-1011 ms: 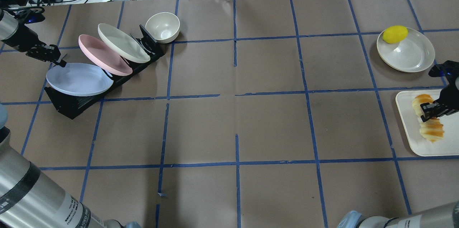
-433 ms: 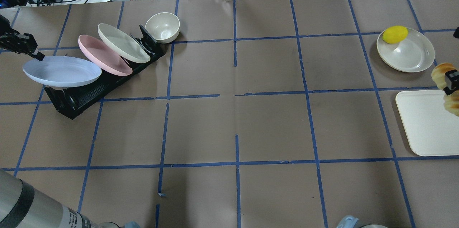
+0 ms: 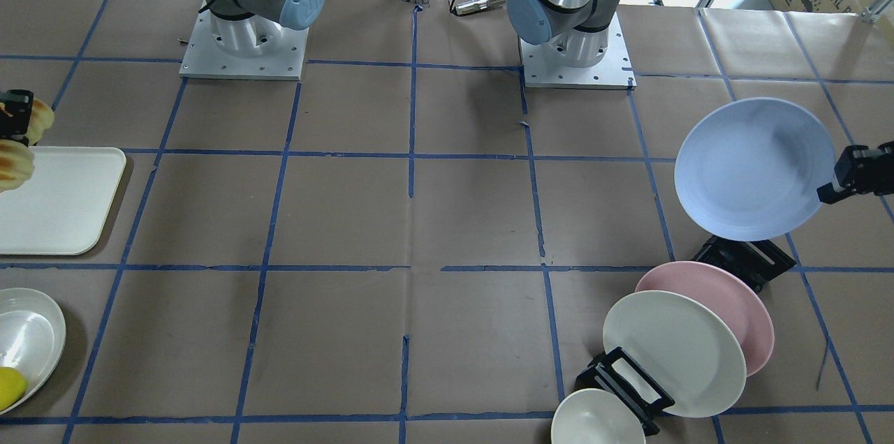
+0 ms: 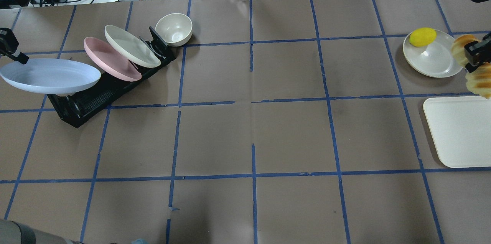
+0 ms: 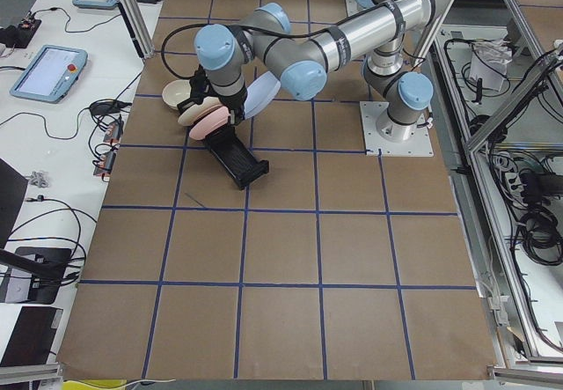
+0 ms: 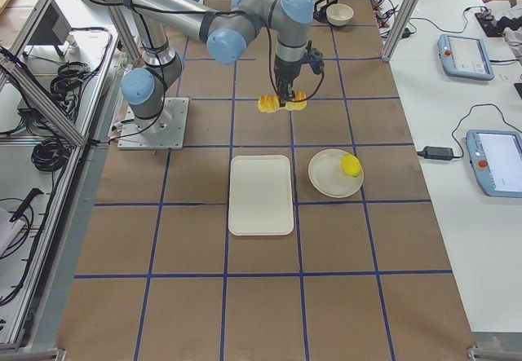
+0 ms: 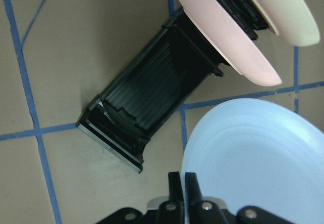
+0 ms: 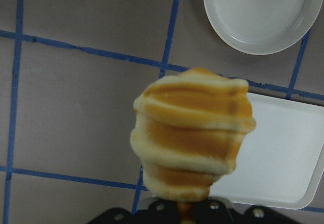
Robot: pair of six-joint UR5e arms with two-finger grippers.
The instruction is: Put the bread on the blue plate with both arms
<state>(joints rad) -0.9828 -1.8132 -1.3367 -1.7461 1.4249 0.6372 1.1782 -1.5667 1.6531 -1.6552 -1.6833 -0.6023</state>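
The pale blue plate hangs in the air over the front end of the black rack, tilted. My left gripper is shut on its rim at the left edge of the overhead view. The left wrist view shows the fingertips pinching the plate. My right gripper is shut on the middle of the bread, a ridged golden loaf held above the table between the tray and the cream plate. The bread fills the middle of the right wrist view.
The rack holds a pink plate and a cream plate, with a cream bowl at its far end. A white tray lies at the right edge. A cream plate with a yellow lemon lies beyond it.
My left gripper has pulled the blue plate out of the rack, up and to the left. My right gripper has lifted the bread off the tray and carried it toward the far side.
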